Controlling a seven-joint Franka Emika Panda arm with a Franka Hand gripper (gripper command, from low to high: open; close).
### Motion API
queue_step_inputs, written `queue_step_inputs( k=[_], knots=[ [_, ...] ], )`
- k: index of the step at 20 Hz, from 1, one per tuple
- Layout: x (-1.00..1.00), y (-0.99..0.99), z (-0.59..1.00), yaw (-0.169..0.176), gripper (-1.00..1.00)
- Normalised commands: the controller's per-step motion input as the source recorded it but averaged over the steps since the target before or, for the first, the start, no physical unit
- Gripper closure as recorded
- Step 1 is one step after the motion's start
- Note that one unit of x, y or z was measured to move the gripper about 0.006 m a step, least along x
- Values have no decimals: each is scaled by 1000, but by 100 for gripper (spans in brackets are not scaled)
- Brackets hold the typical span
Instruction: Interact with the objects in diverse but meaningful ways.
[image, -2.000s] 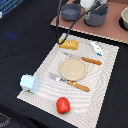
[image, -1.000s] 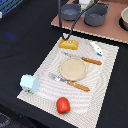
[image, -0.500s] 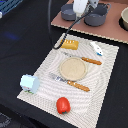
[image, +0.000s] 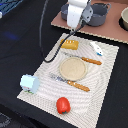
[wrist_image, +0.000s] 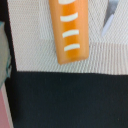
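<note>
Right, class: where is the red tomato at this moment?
In the exterior view, the red tomato sits at the near edge of the striped placemat, below the fork and the round plate, to the right of the small white carton.

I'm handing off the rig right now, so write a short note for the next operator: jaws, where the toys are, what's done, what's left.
Gripper: above the loaf, at the mat's far edge; the jaws can't be made out in either view, and nothing visibly held.
Loaf: on the mat, seen directly below in the wrist view.
Tube: far corner of the mat, exterior view's right.
Carton: mat's edge, exterior view's left.
Tomato: near edge of the mat.
Done: nothing evident.
Left: probably grasp the loaf, then handle the other toys.
</note>
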Motion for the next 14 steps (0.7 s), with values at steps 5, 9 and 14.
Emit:
queue_step_inputs(
  k=[5,9,14],
  knots=[
    [-213,-215,-547,21,-100],
    [-244,-196,-554,17,-100],
    [-338,-180,-585,19,-100]
  ],
)
